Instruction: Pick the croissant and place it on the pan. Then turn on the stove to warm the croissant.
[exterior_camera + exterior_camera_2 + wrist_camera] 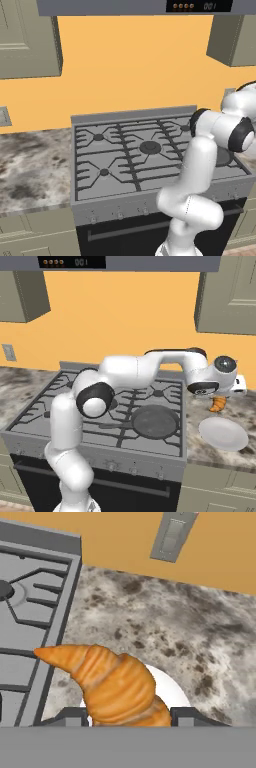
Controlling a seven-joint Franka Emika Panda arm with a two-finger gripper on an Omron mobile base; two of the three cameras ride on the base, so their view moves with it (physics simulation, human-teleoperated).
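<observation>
1. The croissant [112, 684] sits between the gripper's [129, 716] two dark fingertips [67, 716] in the hand view, its ridged golden body filling the gap from one tip to the other and its pointed end reaching out toward the edge of the stove [45, 612].

2. In the right base view the croissant [218, 404] hangs directly under the hand, up off the speckled stone counter [240, 406] to the right of the range and above the far edge of the white plate [223, 434].

3. The jaws stand at a middling width, closed against the pastry's two sides; the croissant is gripped and carried clear of the surface below it.

4. Below the pastry in the hand view, the plate's white rim [172, 687] curves out from behind it, with the mottled counter [190, 632] beyond and a grey wall outlet [172, 537] on the orange wall.

5. The pan [155, 422], dark grey and round, rests on the front right burner of the stove [60, 401], its thin handle pointing left across the grates; it lies well to the left of the gripper [218, 398] and lower than it.

6. From the left base view, the white arm [200, 170] bends across the right half of the stove [130, 150], covering the burners there.
</observation>
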